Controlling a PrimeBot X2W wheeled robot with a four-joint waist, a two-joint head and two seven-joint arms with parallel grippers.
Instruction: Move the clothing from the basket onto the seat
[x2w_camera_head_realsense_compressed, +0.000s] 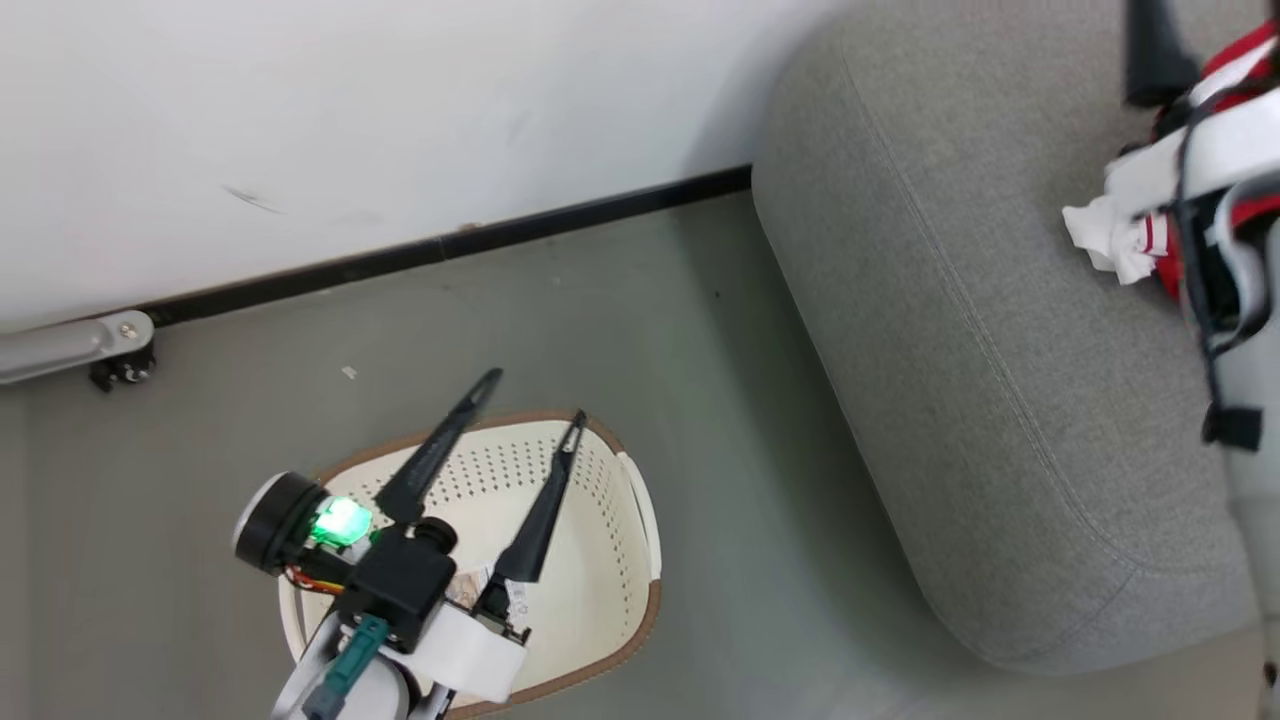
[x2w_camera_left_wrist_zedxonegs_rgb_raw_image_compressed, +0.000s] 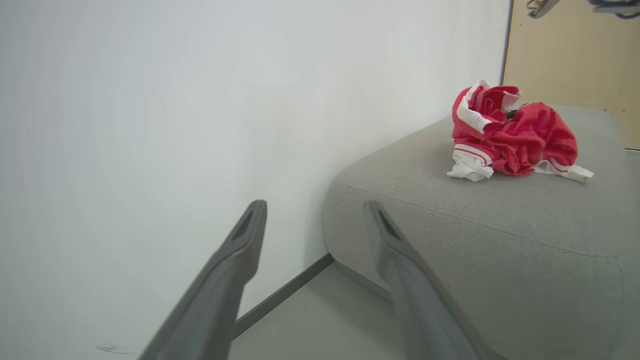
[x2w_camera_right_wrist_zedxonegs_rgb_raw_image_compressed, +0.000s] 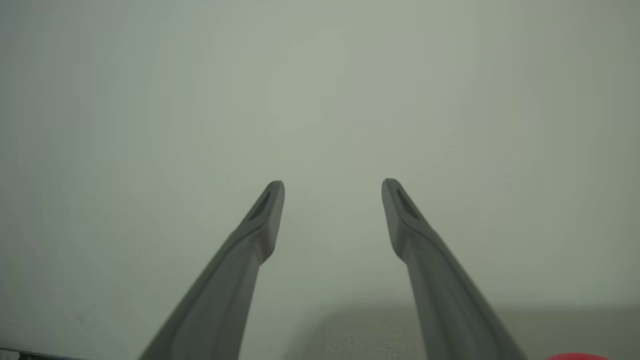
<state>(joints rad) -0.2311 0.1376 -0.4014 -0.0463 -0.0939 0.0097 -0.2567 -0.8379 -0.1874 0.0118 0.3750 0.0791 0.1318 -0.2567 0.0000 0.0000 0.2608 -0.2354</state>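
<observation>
Left end effector (x2w_camera_head_realsense_compressed: 534, 395) hangs over the laundry basket (x2w_camera_head_realsense_compressed: 640, 520) with both fingers spread wide and nothing between them. Right end effector (x2w_camera_right_wrist_zedxonegs_rgb_raw_image_compressed: 333, 184) is likewise spread wide and empty, pointed at the pale wall (x2w_camera_right_wrist_zedxonegs_rgb_raw_image_compressed: 320, 100) above the seat. No red fabric is visible in the basket; a paper label (x2w_camera_head_realsense_compressed: 468, 586) lies on its bottom, and the left wrist housing hides part of the interior. The red-and-white sports clothing (x2w_camera_left_wrist_zedxonegs_rgb_raw_image_compressed: 510, 135) lies bunched in a heap on top of the grey upholstered seat (x2w_camera_head_realsense_compressed: 950, 300), well apart from the basket, which stands on the floor (x2w_camera_head_realsense_compressed: 700, 330) beside the seat. Judgement: the transfer step appears not yet done. The next move calls for taking hold of the clothing on the seat, then carrying it to the basket. Count: two end effectors, one basket, one seat, one heap of clothing; the number of garments in it cannot be told.
</observation>
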